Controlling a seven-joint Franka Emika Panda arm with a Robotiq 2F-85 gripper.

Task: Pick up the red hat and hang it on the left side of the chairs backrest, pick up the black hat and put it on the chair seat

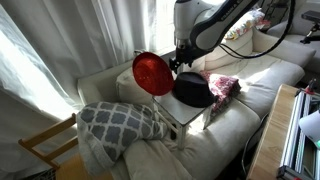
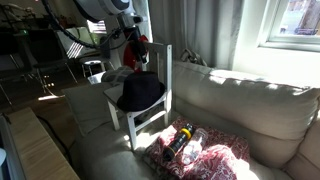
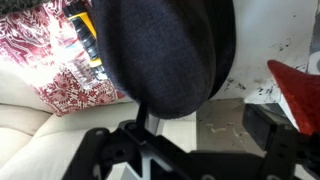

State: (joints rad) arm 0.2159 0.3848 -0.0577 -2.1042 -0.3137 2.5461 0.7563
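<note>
The red hat (image 1: pixel 152 72) hangs on a corner post of the pale chair's backrest (image 2: pixel 166 70); its edge shows in the wrist view (image 3: pixel 300 90). The black hat (image 1: pixel 190 90) lies on the chair seat (image 3: pixel 235 120) and shows in both exterior views (image 2: pixel 140 93) and large in the wrist view (image 3: pixel 160 50). My gripper (image 1: pixel 181 64) hovers just above the black hat, beside the red hat (image 2: pixel 143 44). In the wrist view the gripper (image 3: pixel 185 138) is open and holds nothing, with the black hat's brim just beyond its fingers.
The chair stands on a cream sofa (image 1: pixel 250 85). A red patterned cloth with small items (image 2: pixel 200 150) lies beside the chair. A grey-white patterned pillow (image 1: pixel 120 120) and a wooden yellow-brown chair (image 1: pixel 45 140) are on the other side. A wooden table edge (image 1: pixel 285 130) is in front.
</note>
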